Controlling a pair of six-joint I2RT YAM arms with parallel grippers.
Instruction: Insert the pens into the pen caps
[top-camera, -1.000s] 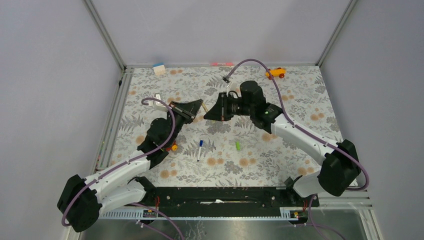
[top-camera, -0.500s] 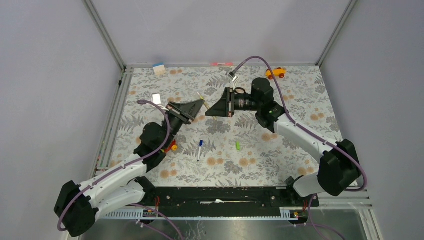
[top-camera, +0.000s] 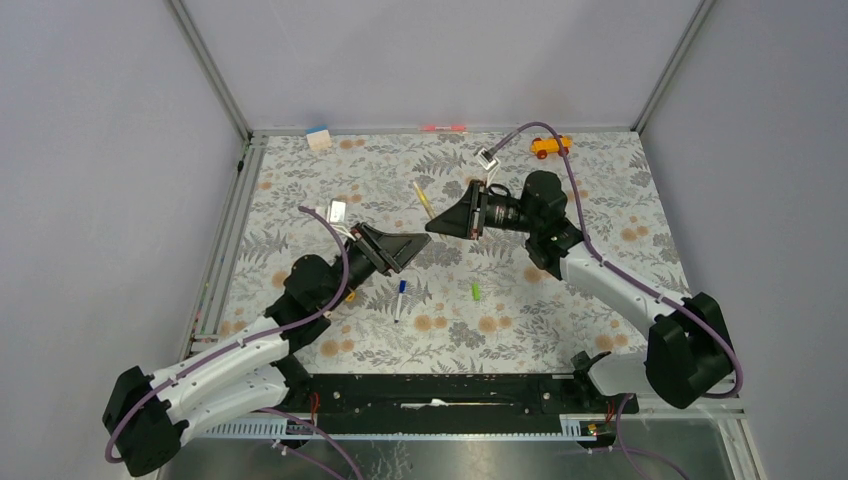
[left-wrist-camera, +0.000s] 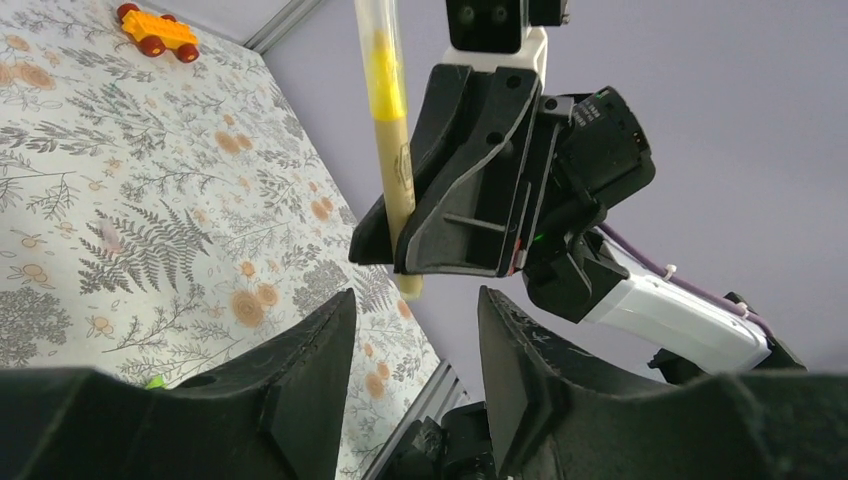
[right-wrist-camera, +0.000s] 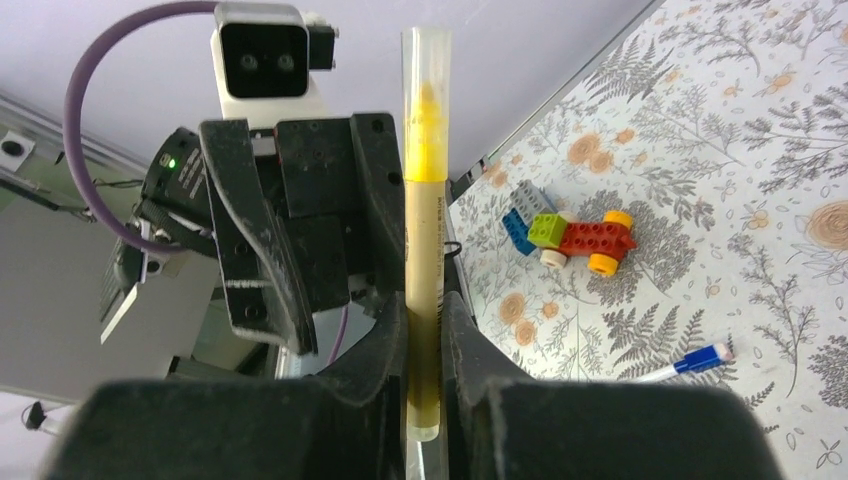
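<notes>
Now the left hand (top-camera: 400, 248) hangs just beyond the white pen with the blue end (top-camera: 400, 298), which lies on the bench (top-camera: 620, 180). Its fingers stand apart with nothing between them. Farther beyond that white pen, the yellow pen (top-camera: 423, 198) sticks out of the right hand (top-camera: 434, 224), whose fingers are clamped on its lower shaft. A clear sleeve (right-wrist-camera: 425, 60) covers the yellow tip, so I judge this pen capped and the step in hand to be the parting after the push. Near the white pen, to its right, lies the lime green cap (top-camera: 476, 290). The next move calls for setting the yellow pen down, then taking up the white pen and the green cap with their ends lined up. Half a second ago the hands met tip to tip farther from the white pen. Since then the left has drawn back toward it and the right has swung rightward.
</notes>
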